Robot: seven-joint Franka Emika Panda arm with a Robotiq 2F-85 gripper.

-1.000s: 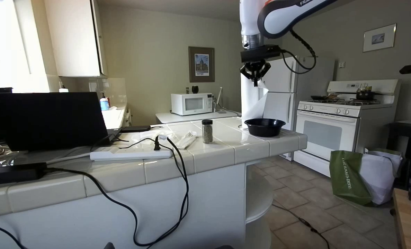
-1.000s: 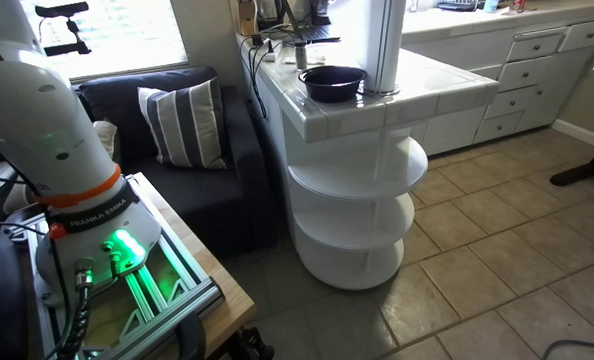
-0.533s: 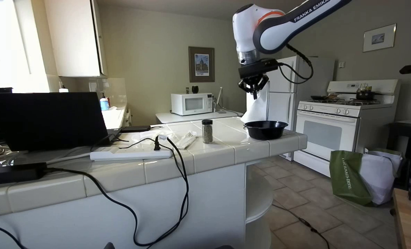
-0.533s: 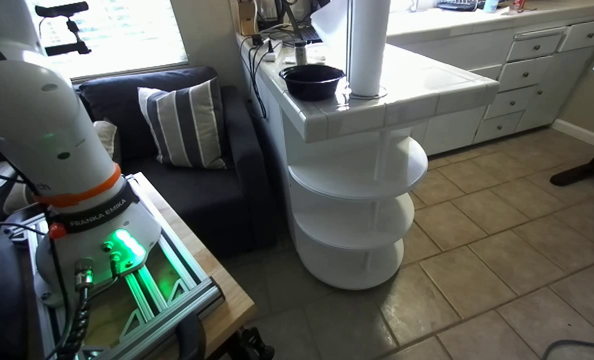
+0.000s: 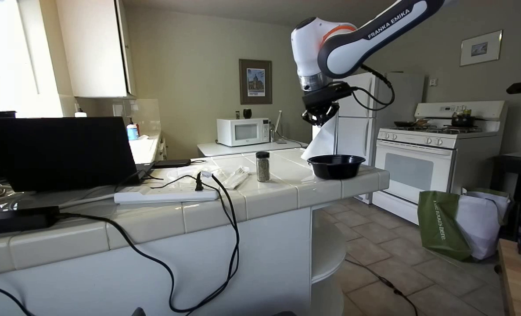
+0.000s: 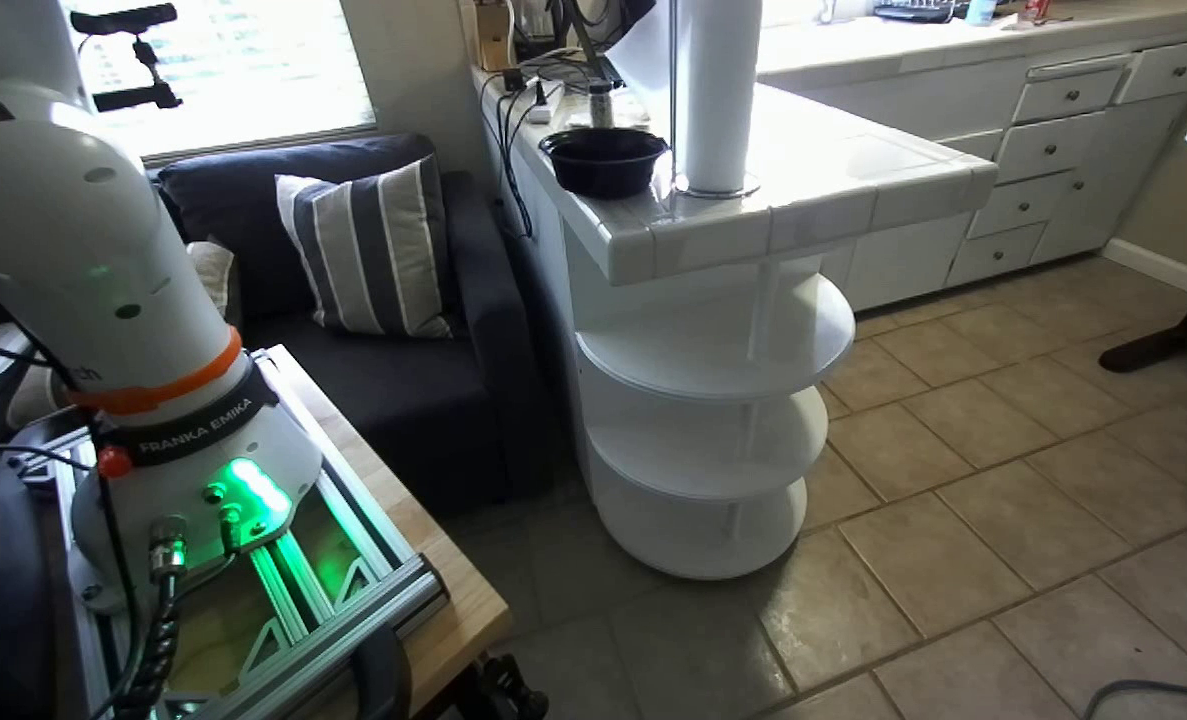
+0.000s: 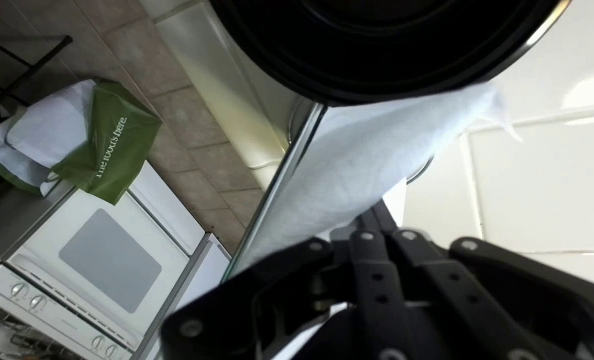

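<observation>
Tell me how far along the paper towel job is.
Apparently done: a loose sheet hangs out from the upright roll, and the gripper is at it with its jaws shut.

In hand: the sheet, seen just past the jaws in the wrist view; whether they pinch it, I cannot tell.

Left, probably: freeing the sheet, which looks joined to the roll.

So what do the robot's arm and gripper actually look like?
The arm is white with rounded joints, a dark panel lettered FRANKA EMIKA and an orange band; a partly ribbed black cable runs outside it. Its white base repeats that lettering on a black band below an orange ring, and glows green. The gripper is black, with jointed, angular linkages and round, metallic-looking pins.
</observation>
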